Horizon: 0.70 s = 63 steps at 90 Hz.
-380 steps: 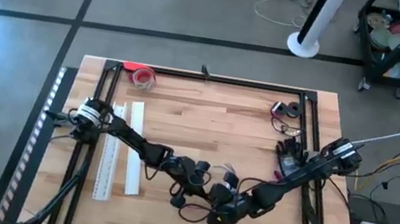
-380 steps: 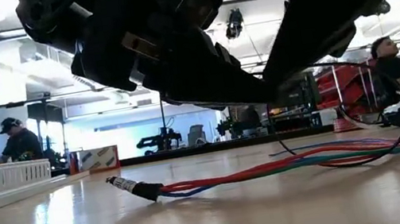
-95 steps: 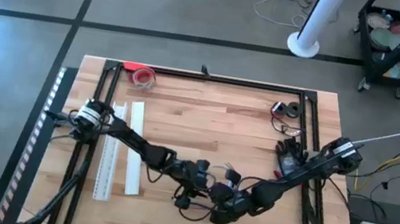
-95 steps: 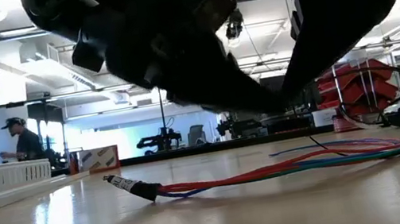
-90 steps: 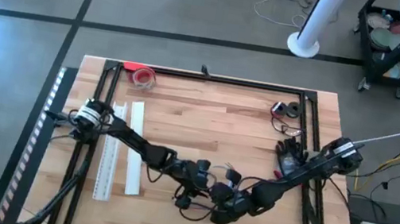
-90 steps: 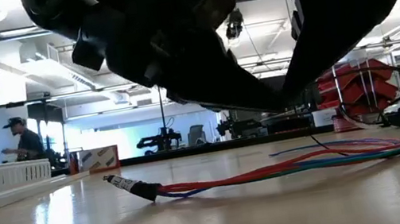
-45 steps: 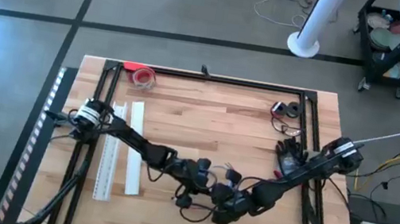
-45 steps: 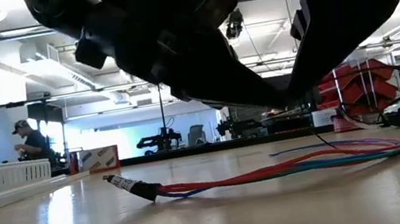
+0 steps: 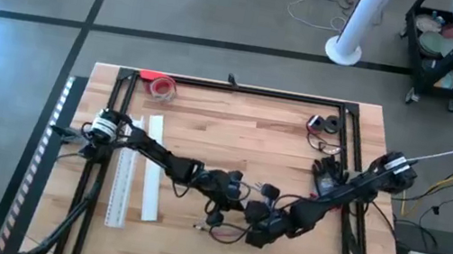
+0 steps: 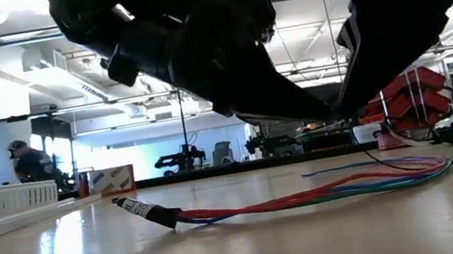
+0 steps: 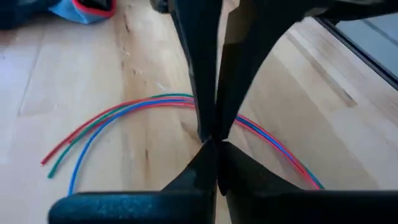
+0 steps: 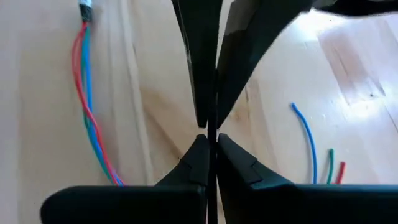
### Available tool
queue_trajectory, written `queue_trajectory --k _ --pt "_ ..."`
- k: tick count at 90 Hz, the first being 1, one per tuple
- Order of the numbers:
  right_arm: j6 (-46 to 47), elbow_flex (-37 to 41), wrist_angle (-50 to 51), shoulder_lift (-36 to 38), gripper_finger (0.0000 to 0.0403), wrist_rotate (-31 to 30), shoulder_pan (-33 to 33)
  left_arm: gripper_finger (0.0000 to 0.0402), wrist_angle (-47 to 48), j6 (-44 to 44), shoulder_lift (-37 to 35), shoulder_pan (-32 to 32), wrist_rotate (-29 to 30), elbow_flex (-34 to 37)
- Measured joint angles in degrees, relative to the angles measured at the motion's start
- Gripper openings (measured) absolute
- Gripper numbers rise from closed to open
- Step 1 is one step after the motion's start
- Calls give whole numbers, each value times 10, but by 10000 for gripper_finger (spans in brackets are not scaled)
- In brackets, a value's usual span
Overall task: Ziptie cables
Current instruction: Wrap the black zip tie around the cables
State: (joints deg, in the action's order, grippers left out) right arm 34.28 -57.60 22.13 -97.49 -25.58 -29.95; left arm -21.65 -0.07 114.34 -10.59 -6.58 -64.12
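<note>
The cables point(image 10: 310, 194) are thin red, green and blue wires lying flat on the wooden table near its front middle, with a small dark connector end point(image 10: 144, 211). They also show under my fingers in the left wrist view point(image 11: 124, 115) and the right wrist view point(image 12: 87, 112). My left gripper point(image 9: 233, 203) and right gripper point(image 9: 250, 222) hover close together just above them. Both are shut, fingertips together point(image 11: 214, 140) point(image 12: 211, 135), with a thin black strand between the right one's tips. The strand point(image 10: 415, 163) drops from above and rests across the cables. Its upper end is hidden.
Two long white strips point(image 9: 136, 167) lie at the table's left. A red tape roll point(image 9: 163, 87) sits at the far left and small black parts point(image 9: 327, 125) at the far right. A black frame point(image 9: 241, 89) runs round the table. People stand in the room behind.
Both grippers have moved a little toward the table's far edge, staying shut and close together. The black strand's loop has sunk lower, and the bend of the cables at that side has drawn in slightly. The connector end has stayed almost in place.
</note>
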Motion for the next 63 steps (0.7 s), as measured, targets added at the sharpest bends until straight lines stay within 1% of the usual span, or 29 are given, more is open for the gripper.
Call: queue_trajectory --k 13,26,38,54,63 --pt "-20 22 -2 27 0 3 10 0 -4 1 0 8 1 0" --pt "-33 60 -4 62 0 3 24 0 -9 1 0 21 6 0" --pt "-79 99 -44 83 0 8 46 0 -10 0 0 34 9 0" --pt "-142 136 -109 95 0 61 87 0 -7 0 -1 40 8 0" --pt "-165 149 -126 101 0 87 101 0 -3 0 -1 40 9 2"
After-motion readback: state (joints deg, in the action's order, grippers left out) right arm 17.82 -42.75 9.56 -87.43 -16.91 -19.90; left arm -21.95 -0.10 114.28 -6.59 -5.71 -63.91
